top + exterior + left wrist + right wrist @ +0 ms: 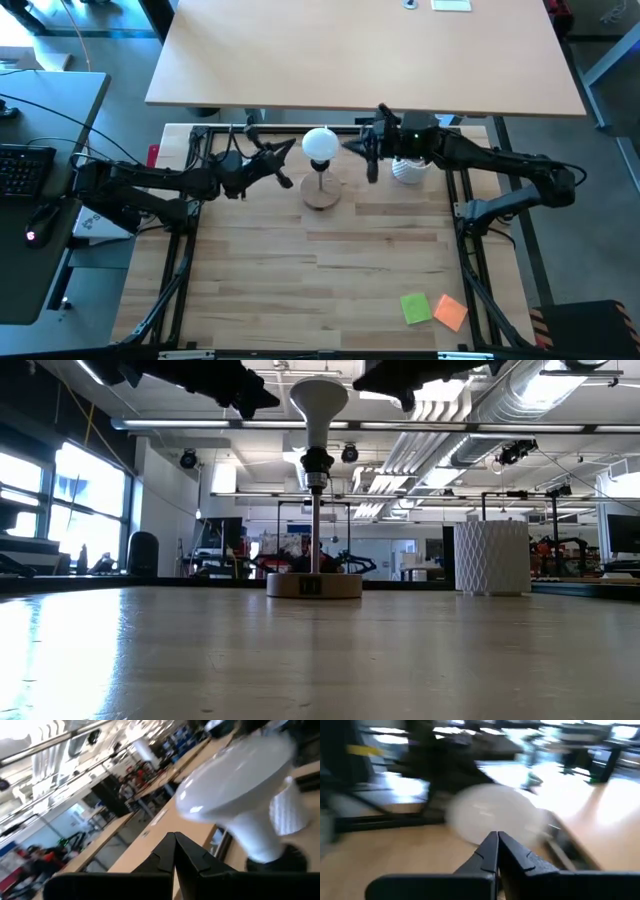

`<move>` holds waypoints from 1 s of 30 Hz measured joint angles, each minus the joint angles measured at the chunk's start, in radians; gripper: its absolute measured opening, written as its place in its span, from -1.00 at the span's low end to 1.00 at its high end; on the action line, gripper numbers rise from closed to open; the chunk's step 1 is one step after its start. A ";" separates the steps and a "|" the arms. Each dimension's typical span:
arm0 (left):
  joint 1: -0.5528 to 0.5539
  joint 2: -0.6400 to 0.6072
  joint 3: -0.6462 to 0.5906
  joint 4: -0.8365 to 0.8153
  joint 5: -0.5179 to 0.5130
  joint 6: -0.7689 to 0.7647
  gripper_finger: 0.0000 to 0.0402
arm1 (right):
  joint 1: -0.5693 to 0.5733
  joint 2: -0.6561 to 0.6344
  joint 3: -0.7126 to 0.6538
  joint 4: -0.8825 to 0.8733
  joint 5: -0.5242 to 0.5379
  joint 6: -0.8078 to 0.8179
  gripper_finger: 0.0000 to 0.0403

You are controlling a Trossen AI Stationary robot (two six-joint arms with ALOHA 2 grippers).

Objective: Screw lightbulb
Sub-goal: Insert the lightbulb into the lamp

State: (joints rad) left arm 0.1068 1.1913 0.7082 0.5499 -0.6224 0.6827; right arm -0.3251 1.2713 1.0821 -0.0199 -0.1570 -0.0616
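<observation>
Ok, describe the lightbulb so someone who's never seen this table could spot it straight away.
Look to the far middle of the wooden table, at the round wooden lamp base. The lightbulb sits on its upright stem, smooth, matte white and round-headed, unlike the ribbed white cup beside it.

lightbulb (320,143) on lamp base (321,193), left pincer (285,165) left, right pincer (372,158) right

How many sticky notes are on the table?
2. A green sticky note and an orange sticky note lie touching each other near the front right corner of the table. No others show, though the arms could hide some.
</observation>
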 joint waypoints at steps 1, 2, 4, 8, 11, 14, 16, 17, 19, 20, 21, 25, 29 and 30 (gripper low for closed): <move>-0.013 -0.006 0.000 0.001 0.003 0.000 -1.00 | -0.011 0.003 0.000 -0.003 0.041 -0.001 -1.00; -0.027 -0.012 0.000 0.001 0.016 0.000 -1.00 | -0.024 0.009 0.000 -0.002 0.072 0.000 -1.00; -0.052 -0.020 0.000 0.003 0.061 0.000 -1.00 | -0.055 0.026 0.000 -0.001 0.076 0.001 -1.00; -0.073 -0.013 0.000 0.013 0.184 -0.013 -1.00 | -0.105 0.072 0.000 0.055 -0.002 0.036 -1.00; -0.060 -0.001 0.000 0.011 0.197 -0.028 -1.00 | -0.120 0.100 0.000 0.089 -0.080 0.058 -1.00; -0.038 0.006 0.000 0.008 0.193 -0.042 -1.00 | -0.116 0.104 0.000 0.099 -0.148 0.062 -1.00; -0.021 0.005 0.000 0.004 0.189 -0.044 -1.00 | -0.108 0.099 0.000 0.094 -0.159 0.063 -1.00; -0.011 0.004 0.000 -0.001 0.179 -0.042 -1.00 | -0.104 0.095 0.000 0.086 -0.162 0.062 -1.00; 0.011 0.004 0.000 -0.008 0.130 -0.033 -1.00 | -0.088 0.083 0.000 0.068 -0.183 0.065 -1.00; 0.023 0.004 0.000 -0.013 0.115 -0.026 -1.00 | -0.075 0.077 0.000 0.059 -0.194 0.066 -1.00; 0.034 0.006 0.000 -0.023 0.107 -0.019 -1.00 | -0.061 0.074 0.000 0.048 -0.204 0.065 -1.00; 0.079 0.006 0.000 -0.051 0.108 -0.019 -1.00 | -0.009 0.068 0.000 -0.006 -0.310 0.025 -1.00; 0.086 0.006 0.000 -0.084 0.105 -0.041 -1.00 | 0.026 0.068 0.000 -0.013 -0.283 -0.018 -1.00; 0.078 0.006 0.000 -0.083 0.106 -0.046 -1.00 | 0.027 0.068 0.000 -0.014 -0.247 -0.018 -1.00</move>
State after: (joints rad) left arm 0.1844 1.1972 0.7086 0.4672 -0.5165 0.6369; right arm -0.2981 1.3392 1.0824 -0.0341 -0.4035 -0.0795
